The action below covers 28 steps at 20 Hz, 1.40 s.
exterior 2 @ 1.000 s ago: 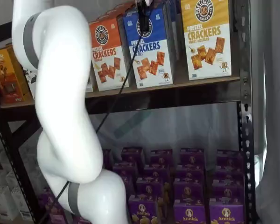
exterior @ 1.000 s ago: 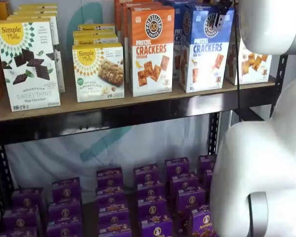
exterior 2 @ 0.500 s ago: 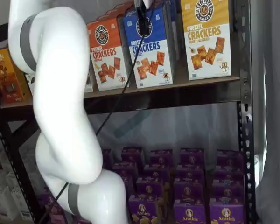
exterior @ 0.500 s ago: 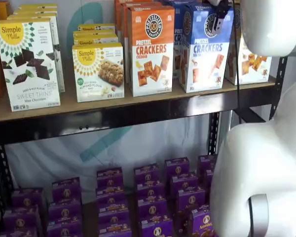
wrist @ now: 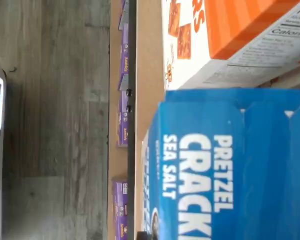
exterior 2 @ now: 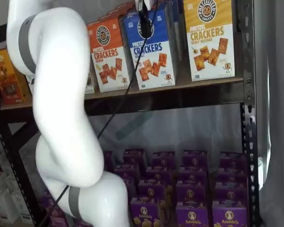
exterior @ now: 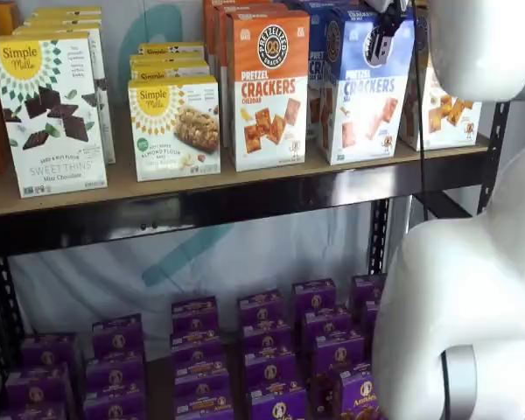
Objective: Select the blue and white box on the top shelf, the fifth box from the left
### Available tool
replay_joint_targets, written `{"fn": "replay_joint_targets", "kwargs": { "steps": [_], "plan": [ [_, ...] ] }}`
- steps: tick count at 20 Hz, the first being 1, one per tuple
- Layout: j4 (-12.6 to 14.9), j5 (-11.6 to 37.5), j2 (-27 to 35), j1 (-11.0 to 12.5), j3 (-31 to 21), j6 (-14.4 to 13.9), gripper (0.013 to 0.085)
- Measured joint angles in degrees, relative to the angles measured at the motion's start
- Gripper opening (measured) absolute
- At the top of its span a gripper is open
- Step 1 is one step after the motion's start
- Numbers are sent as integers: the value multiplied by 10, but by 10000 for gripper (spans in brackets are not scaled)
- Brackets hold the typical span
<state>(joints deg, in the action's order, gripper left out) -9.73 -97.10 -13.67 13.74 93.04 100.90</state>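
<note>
**Gripper at the top of the sea salt pretzel cracker box**

Where the arm comes down from above the shelving, the gripper (exterior: 381, 39) shows as a black finger hanging over the upper front of the blue and white box (exterior: 363, 92); in the other shelf view the gripper (exterior 2: 145, 21) again appears as one dark finger lying across the round logo of the blue and white box (exterior 2: 154, 47), with a black cable (exterior 2: 118, 101) running down beside it. Only one finger is visible in each view, so whether the fingers are spread or clamped on the box cannot be told.

The blue box stands on the top shelf (exterior: 245, 188), leaning slightly, its base on the tan board. Just to one side stands the orange-and-white cheddar cracker box (exterior: 267, 87), and on the other side the yellow-topped honey mustard cracker box (exterior 2: 209, 38). From the wrist camera, the blue box (wrist: 230, 165) fills much of the picture, reading "PRETZEL" and "SEA SALT", with the orange box (wrist: 225, 35) beside it and the shelf's tan board (wrist: 147, 60) under both.

Further along the shelf are Simple Mills almond flour bars (exterior: 175, 127) and a Sweet Thins box (exterior: 51, 114). Below sit rows of small purple boxes (exterior: 201, 359), and the arm's white links (exterior 2: 61, 109) fill the foreground.
</note>
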Motion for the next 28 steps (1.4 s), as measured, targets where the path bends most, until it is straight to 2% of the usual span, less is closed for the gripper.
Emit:
{"fn": "replay_joint_targets", "kwargs": {
  "steps": [3, 5, 28],
  "plan": [
    [-1, -5, 2, 1, 3, 0, 610],
    [-2, -6, 2, 2, 4, 1, 530],
    [-20, -40, -36, 17, -14, 5, 530]
  ]
}}
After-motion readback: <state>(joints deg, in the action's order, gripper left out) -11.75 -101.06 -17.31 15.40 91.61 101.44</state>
